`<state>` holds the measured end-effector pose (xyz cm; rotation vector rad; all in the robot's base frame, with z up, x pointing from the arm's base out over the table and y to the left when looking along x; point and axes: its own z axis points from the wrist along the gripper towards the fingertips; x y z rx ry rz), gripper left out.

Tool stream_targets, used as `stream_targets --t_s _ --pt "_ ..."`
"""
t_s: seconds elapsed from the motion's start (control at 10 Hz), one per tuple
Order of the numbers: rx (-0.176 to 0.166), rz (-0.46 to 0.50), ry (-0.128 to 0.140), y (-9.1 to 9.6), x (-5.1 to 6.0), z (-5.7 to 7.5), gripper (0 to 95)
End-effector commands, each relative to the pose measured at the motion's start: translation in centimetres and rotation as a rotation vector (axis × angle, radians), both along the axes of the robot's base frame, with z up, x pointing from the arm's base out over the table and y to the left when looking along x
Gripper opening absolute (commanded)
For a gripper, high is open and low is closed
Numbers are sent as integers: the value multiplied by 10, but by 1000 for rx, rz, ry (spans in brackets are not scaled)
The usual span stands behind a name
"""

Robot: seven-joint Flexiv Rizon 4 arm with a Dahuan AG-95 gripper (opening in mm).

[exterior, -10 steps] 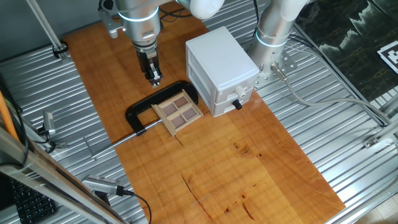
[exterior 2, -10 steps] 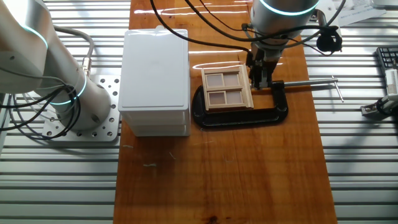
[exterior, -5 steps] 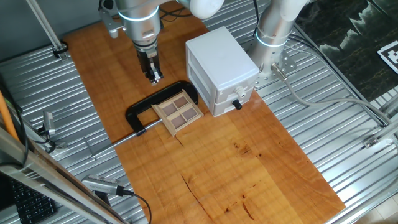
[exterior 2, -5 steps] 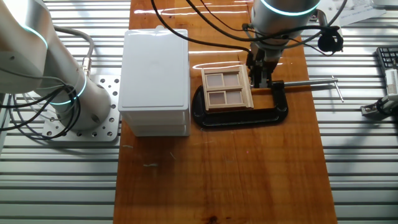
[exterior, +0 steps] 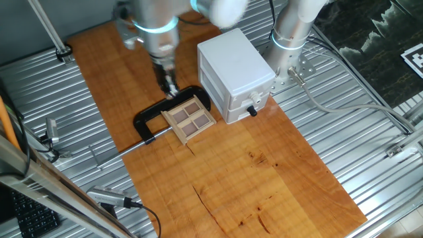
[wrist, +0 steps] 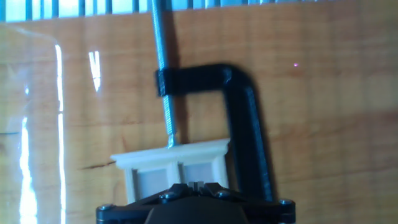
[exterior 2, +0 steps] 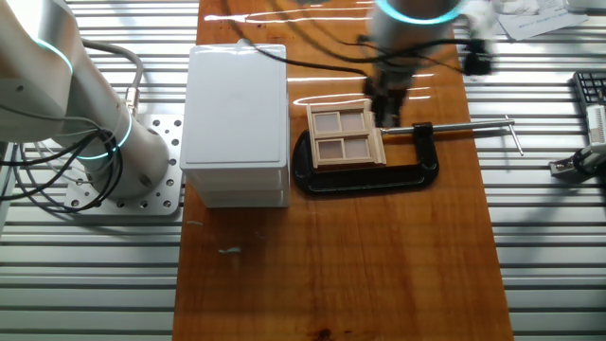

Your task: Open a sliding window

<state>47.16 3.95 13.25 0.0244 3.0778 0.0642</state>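
The sliding window (exterior: pixel 190 118) is a small light-wood frame with four brownish panes, lying flat on the wooden board and held in a black C-clamp (exterior: pixel 149 119). It also shows in the other fixed view (exterior 2: pixel 346 135) and at the bottom of the hand view (wrist: pixel 177 165). My gripper (exterior: pixel 170 86) is blurred with motion and hangs just above the window's far edge, by the clamp's arm. In the other fixed view my gripper (exterior 2: pixel 386 109) sits at the window's right edge. In the hand view the fingertips (wrist: pixel 196 185) are together, with nothing between them.
A white box (exterior: pixel 234 66) with a black knob (exterior: pixel 252 110) stands right of the window. The clamp's screw rod (exterior 2: pixel 469 124) sticks out over the board's edge. A second arm's base (exterior 2: pixel 95 142) stands on the ribbed metal table beside the box.
My arm has shifted sideways and down toward the window's edge and is now motion-blurred. The window, clamp and box have not moved.
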Motion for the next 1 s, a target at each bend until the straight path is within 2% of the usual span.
stream_targets --t_s 0.1,0.7,1.0 --pt "3 -1 2 8 -6 -6 0" --pt "12 -8 11 26 -18 -20 0" --pt "17 18 -2 23 -24 -38 0"
